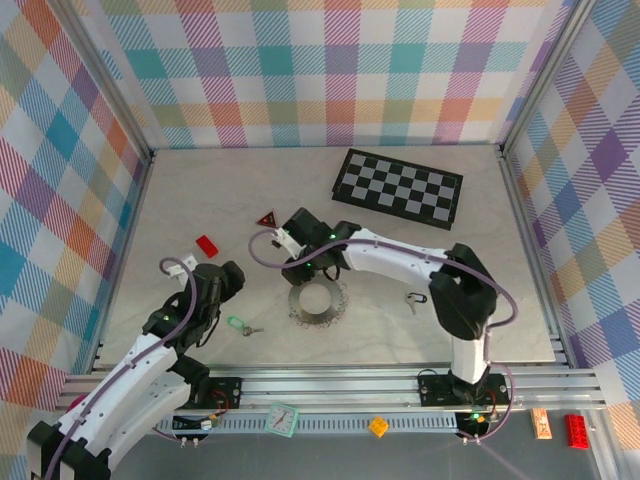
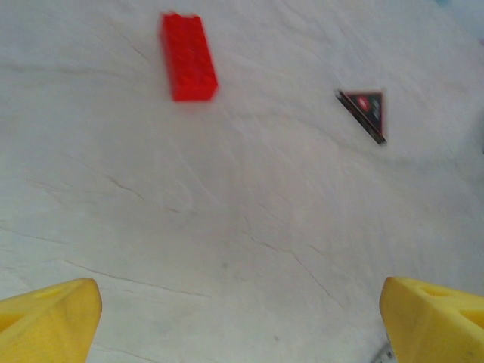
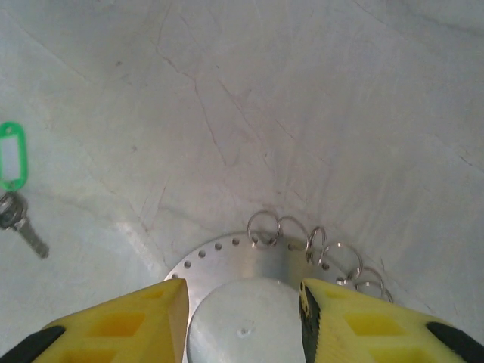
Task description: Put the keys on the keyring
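We are looking down on a pale, veined table [image 1: 200,190] that plaid walls [image 1: 330,70] are closing in on three sides, with a metal rail [image 1: 380,385] running along the near edge. The far-left stretch and the right side are lying open for movement, while a checkerboard [image 1: 398,188] is sitting askew near the back wall. The keyring [image 1: 318,300] is lying flat near the middle, with small wire loops [image 3: 291,227] lining its rim. The right tool [image 3: 242,321] is poised right over it, its fingers [image 3: 113,333] partly spread on either side of the hole and holding nothing; they are not touching the metal. The green-tagged key [image 1: 240,325] is resting left of the ring, apart from it, and the black-clipped key [image 1: 415,300] is resting to its right. The left tool [image 2: 242,321] is gaping wide over bare table, gripping nothing, with a red brick [image 2: 189,57] and a red triangle [image 2: 364,112] lying beyond it.
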Controlling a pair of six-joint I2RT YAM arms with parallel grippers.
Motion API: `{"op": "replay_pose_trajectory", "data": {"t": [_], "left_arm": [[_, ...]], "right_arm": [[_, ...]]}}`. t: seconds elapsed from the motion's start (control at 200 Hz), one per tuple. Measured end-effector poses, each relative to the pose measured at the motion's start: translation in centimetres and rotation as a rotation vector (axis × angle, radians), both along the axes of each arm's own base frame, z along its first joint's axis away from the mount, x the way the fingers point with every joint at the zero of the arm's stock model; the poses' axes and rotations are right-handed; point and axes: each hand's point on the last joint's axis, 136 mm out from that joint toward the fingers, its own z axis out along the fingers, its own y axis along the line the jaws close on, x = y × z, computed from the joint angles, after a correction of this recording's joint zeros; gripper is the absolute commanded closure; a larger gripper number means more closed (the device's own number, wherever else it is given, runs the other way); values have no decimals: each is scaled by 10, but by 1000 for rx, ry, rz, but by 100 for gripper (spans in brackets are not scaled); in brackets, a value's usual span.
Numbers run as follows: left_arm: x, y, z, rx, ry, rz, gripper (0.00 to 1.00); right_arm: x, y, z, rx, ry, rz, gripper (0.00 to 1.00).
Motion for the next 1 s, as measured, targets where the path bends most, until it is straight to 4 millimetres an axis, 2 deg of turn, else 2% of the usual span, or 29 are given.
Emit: {"op": "replay_pose_trajectory", "data": {"t": [0.21, 0.345, 0.73, 1.0], "left_arm": [[-30, 58, 27, 13, -140, 311, 6], [-46, 77, 40, 1, -223, 402, 7], [-52, 83, 32, 53, -177, 417, 6], [-51, 83, 31, 49, -172, 423, 6]], "right_arm": [[4, 10, -28, -134, 57, 1, 58], [7, 13, -39, -189, 80, 0, 58], [11, 23, -57, -267, 120, 7, 61], [5, 12, -73, -365, 117, 13, 64]]}}
